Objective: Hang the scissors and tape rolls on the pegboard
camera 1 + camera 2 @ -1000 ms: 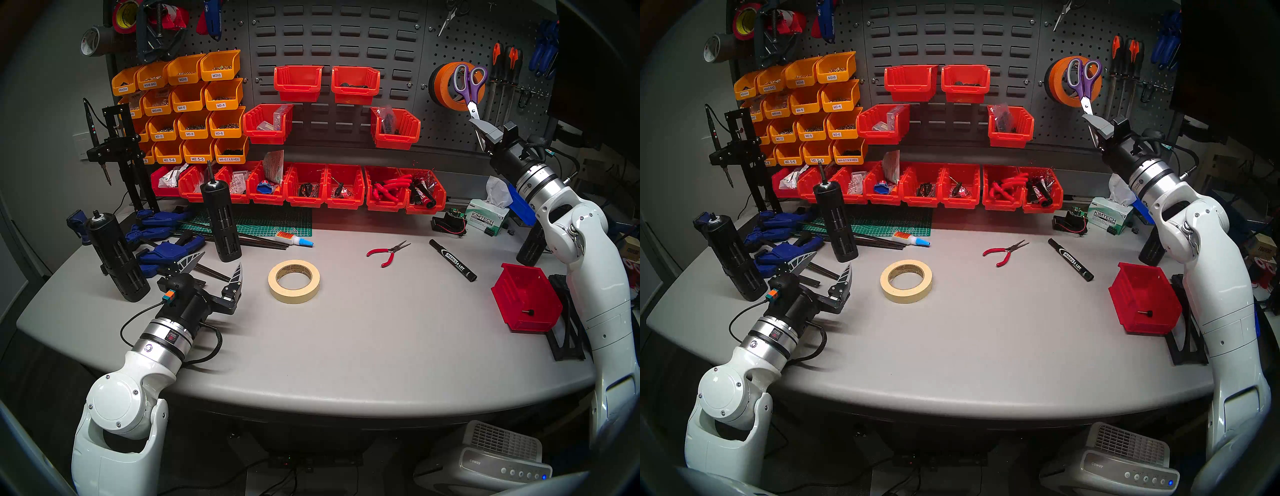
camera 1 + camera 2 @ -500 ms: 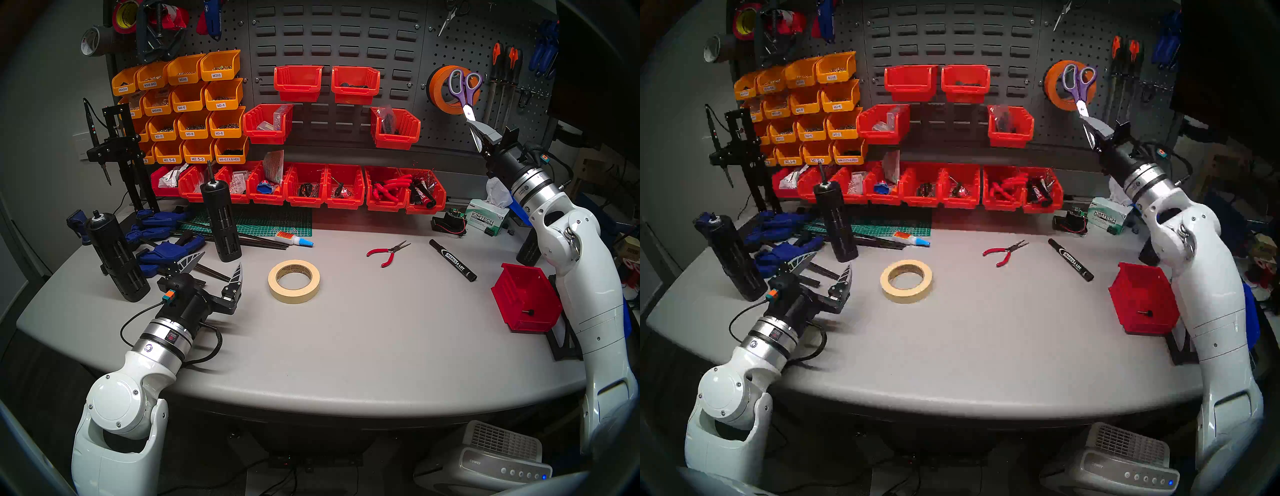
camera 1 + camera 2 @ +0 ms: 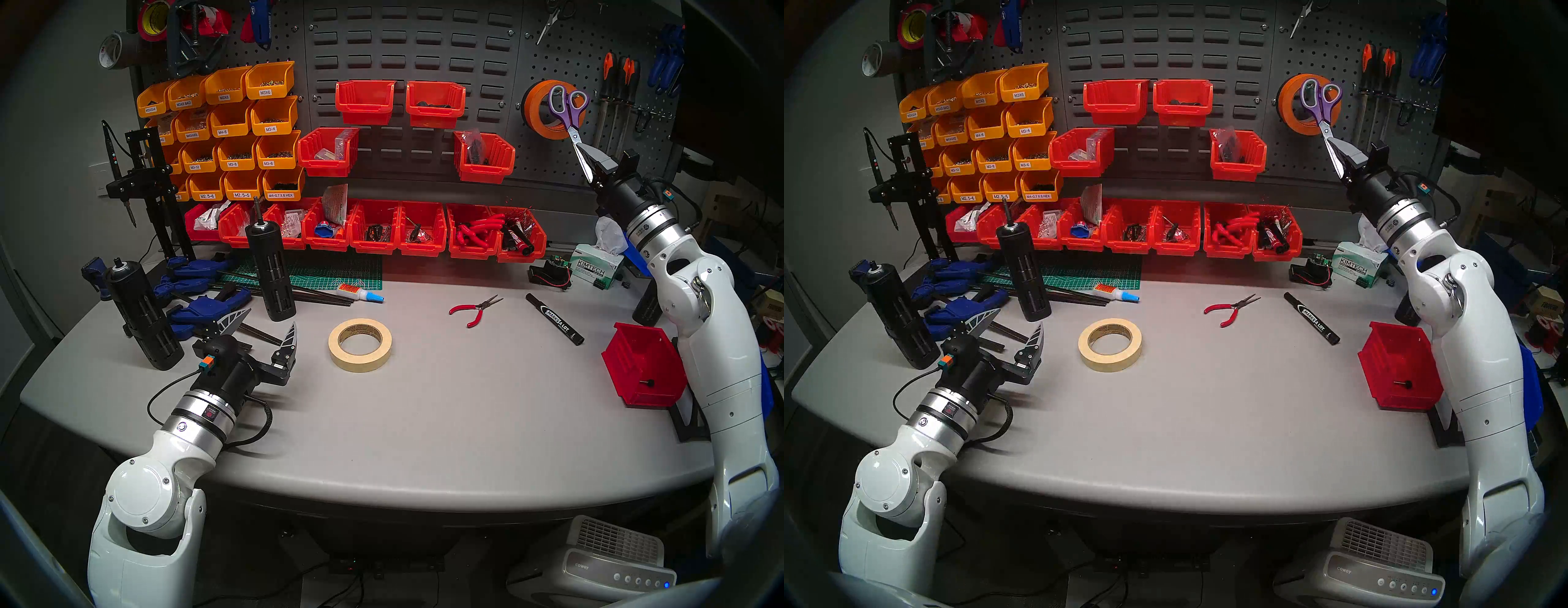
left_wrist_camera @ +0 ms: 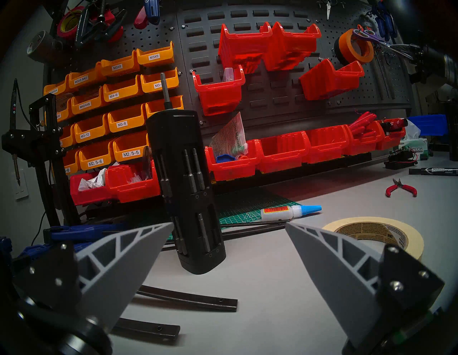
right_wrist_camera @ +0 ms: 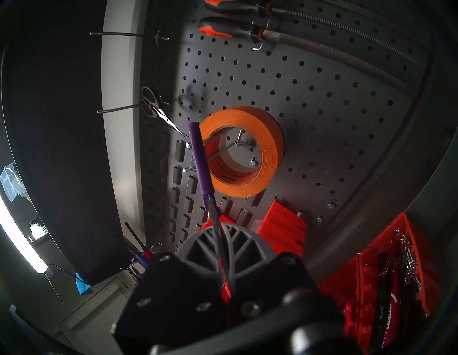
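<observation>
My right gripper (image 3: 593,158) is shut on the silver blades of the purple-handled scissors (image 3: 568,106) and holds them handles-up in front of the orange tape roll (image 3: 538,108). That roll hangs on a hook of the pegboard (image 3: 564,55), with a black roll (image 3: 527,106) behind it. In the right wrist view the scissors (image 5: 201,161) are edge-on beside the hook tips inside the orange roll (image 5: 257,148). The beige masking tape (image 3: 359,344) lies flat on the table. My left gripper (image 3: 271,329) is open and empty to its left.
Red-handled pliers (image 3: 473,310) and a black marker (image 3: 555,318) lie on the table right of the tape. A red bin (image 3: 642,367) sits by my right arm. Black bit holders (image 3: 271,271), blue clamps and a glue tube (image 3: 360,294) crowd the left. Small black-handled scissors (image 5: 153,109) hang nearby.
My right arm has turned its gripper slightly, tilting the blades more. The left arm has not moved.
</observation>
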Robot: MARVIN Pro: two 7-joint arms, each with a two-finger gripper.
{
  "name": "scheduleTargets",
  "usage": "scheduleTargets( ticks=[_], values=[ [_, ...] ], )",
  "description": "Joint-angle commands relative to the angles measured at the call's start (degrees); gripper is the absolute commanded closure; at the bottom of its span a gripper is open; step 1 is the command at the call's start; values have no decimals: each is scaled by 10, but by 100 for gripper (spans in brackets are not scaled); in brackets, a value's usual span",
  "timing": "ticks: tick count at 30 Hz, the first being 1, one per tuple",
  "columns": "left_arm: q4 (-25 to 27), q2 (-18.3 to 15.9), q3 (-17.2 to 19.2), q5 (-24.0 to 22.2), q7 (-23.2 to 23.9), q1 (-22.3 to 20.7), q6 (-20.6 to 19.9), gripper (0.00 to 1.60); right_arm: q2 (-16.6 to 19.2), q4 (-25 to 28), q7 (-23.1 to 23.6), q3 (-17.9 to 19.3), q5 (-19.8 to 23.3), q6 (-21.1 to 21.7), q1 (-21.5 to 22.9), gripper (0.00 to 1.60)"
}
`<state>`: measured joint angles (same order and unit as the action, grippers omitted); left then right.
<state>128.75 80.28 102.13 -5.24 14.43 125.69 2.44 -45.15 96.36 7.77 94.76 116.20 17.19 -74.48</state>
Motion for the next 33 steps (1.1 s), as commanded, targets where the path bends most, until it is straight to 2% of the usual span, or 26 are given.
scheduleTargets(
  ticks=[1, 13, 14, 16, 20, 21, 24, 27, 30, 33],
  values=[
    [8, 0, -1, 0, 0, 0, 4, 0, 7, 7, -8, 7, 1, -3, 11, 160],
    [8, 0, -1, 0, 0, 0, 4, 0, 8, 15, -40, 1, -13, -21, 9, 160],
    [8, 0, -1, 0, 0, 0, 4, 0, 7, 15, -44, 1, -13, -22, 10, 157],
    [8, 0, -1, 0, 0, 0, 4, 0, 6, 13, -43, 1, -13, -22, 11, 139],
    [8, 0, -1, 0, 0, 0, 4, 0, 6, 15, -51, 1, -16, -24, 14, 139],
    [8, 0, -1, 0, 0, 0, 4, 0, 5, 15, -52, 1, -14, -24, 14, 132],
    [8, 0, -1, 0, 0, 0, 4, 0, 4, 14, -55, 0, -15, -24, 16, 125],
    [8, 0, -1, 0, 0, 0, 4, 0, 4, 15, -59, -1, -16, -24, 16, 102],
    [8, 0, -1, 0, 0, 0, 4, 0, 3, 15, -59, 0, -16, -23, 15, 100],
    [8, 0, -1, 0, 0, 0, 4, 0, 2, 17, -63, 0, -17, -24, 14, 87]
  ],
)
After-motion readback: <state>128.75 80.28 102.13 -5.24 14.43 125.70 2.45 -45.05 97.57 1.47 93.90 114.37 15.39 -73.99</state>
